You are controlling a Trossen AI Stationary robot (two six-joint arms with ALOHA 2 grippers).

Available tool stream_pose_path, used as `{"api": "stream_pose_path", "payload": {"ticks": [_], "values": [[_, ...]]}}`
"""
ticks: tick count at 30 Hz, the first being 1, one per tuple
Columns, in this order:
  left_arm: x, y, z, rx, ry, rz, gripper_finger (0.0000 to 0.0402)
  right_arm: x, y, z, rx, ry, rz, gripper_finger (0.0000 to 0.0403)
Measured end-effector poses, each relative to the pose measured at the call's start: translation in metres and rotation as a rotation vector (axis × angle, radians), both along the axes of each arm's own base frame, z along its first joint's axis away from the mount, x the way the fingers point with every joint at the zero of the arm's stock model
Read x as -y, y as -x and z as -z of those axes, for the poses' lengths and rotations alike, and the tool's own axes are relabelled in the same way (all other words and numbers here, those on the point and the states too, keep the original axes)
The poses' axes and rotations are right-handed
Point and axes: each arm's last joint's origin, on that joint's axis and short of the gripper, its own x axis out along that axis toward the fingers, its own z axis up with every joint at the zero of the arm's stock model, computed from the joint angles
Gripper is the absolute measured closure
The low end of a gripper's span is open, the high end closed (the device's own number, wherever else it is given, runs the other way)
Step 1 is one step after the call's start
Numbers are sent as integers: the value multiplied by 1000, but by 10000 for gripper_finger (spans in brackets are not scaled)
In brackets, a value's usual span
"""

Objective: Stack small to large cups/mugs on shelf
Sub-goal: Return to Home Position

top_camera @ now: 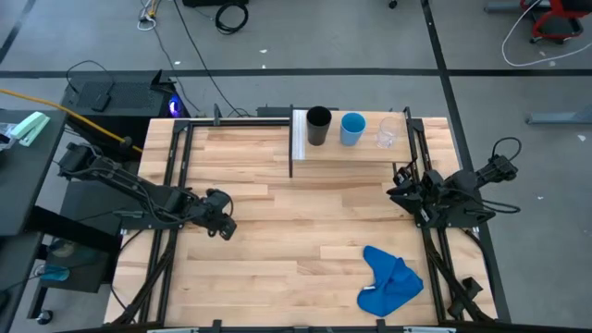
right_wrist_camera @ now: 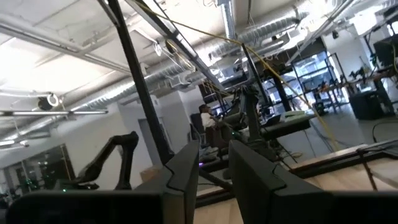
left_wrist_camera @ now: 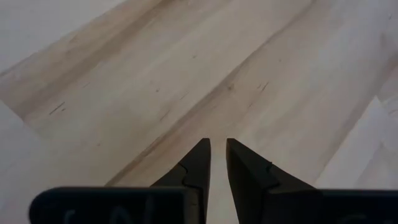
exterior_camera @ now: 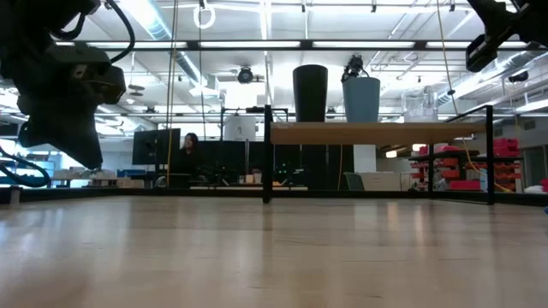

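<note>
The three cups stand upright in one row on the shelf (top_camera: 342,154), all apart from one another. The clear cup (top_camera: 387,135) is at the end nearer the right arm, the light-blue cup (top_camera: 352,129) is in the middle, and the black cup (top_camera: 318,126) is at the other end, just beside the white end panel (top_camera: 299,135). The row's long axis runs along the shelf board, across the far side of the tabletop (top_camera: 277,250), and in the low view the heights climb from clear to black. The cups are not stacked, so what matters for the coming move is that each arm draws away from this row rather than along it. The right gripper (top_camera: 399,191) is the nearer one. It is folded in over the right side of the table, just off the shelf's near edge, with the clear cup beyond it. Its jaws are nearly together with only a thin gap, gripping nothing, and its wrist view points up into the room. The left gripper (top_camera: 222,228) hangs low over bare wood, well apart from the shelf and on the black cup's side. Its jaws are likewise drawn almost together and empty. A blue cloth (top_camera: 388,285) lies near the front edge, well apart from both grippers, and it seems unlikely to hinder either arm's retreat.
</note>
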Motion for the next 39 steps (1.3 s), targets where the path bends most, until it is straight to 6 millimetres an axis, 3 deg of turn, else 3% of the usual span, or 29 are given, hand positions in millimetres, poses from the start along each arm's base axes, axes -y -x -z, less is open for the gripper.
{"api": "stream_pose_path", "payload": {"ticks": [6,10,13,15,18,20,23,29,34,39], "values": [[-4,-1,-2,55,-93,-96,350,0,0,0,2,15,6,307],[-9,-13,-19,298,-191,-221,348,0,0,0,2,15,6,307],[-12,-25,-59,623,-342,-173,344,0,0,0,2,16,7,307],[-13,-25,-96,890,-448,-73,342,0,0,0,2,16,7,307],[-15,-3,-145,1322,-631,122,343,0,0,0,2,16,6,307],[-17,18,-163,1499,-716,190,346,0,0,0,2,16,7,307],[-24,41,-167,1465,-737,188,350,0,0,0,2,16,7,307],[-38,73,-156,1282,-705,127,346,0,0,0,0,-2,-1,307],[-45,91,-152,1254,-753,120,342,0,0,0,-2,-6,-3,307],[-49,98,-136,1095,-726,70,348,0,-1,3,-29,6,-3,307]]}}
